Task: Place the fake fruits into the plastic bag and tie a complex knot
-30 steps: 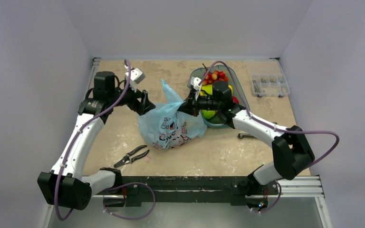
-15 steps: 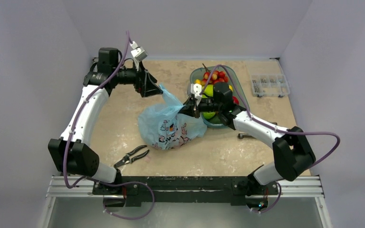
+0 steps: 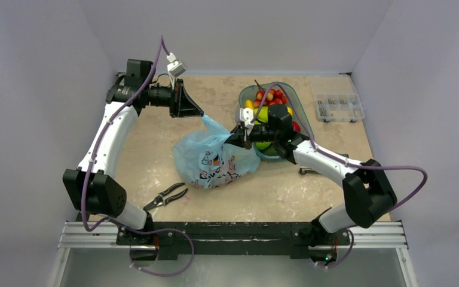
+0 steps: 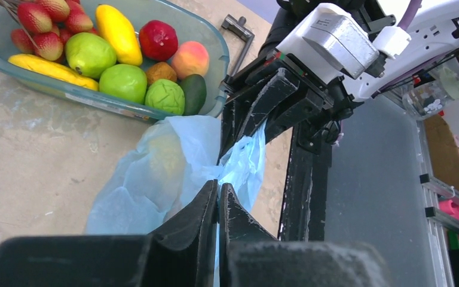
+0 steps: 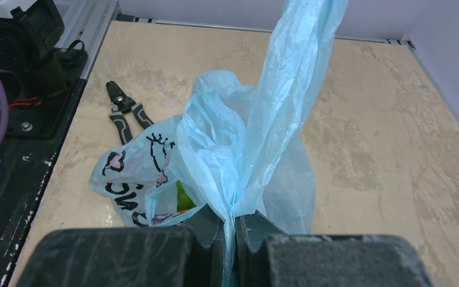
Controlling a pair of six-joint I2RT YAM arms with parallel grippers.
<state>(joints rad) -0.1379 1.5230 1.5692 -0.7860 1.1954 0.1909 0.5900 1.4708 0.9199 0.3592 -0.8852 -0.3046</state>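
While left fingers pinch — plastic bag taut.

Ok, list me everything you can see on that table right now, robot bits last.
plastic bag: one, light blue with dark and pink print, table centre
fake fruits: many, red, green, yellow, peach, in the dish
dish: one, teal, beside the bag, to its right
pliers: one, black handles, near-left of the bag
hex key: one, dark, right of the bag
parts box: one, clear, far right corner
left tool: one, black, shut on a bag handle
right tool: one, black, shut on bunched bag plastic
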